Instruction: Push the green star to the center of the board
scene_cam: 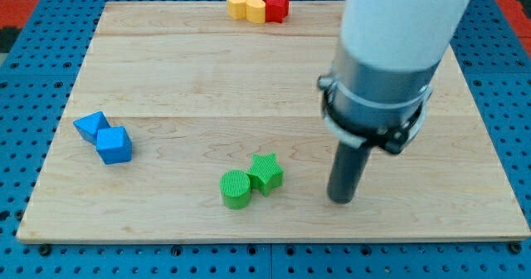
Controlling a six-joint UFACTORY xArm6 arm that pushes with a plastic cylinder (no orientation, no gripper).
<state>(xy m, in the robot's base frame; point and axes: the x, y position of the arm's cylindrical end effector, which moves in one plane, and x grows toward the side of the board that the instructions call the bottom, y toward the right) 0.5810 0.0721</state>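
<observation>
The green star lies on the wooden board below its middle, toward the view's bottom. A green cylinder touches the star on its lower left. My tip rests on the board to the right of the star, about a block's width and a half away, touching no block. The arm's white and grey body rises above the tip and covers the board's upper right part.
Two blue blocks sit touching each other at the view's left. Two yellow blocks and a red block stand in a row at the board's top edge. A blue pegboard surrounds the board.
</observation>
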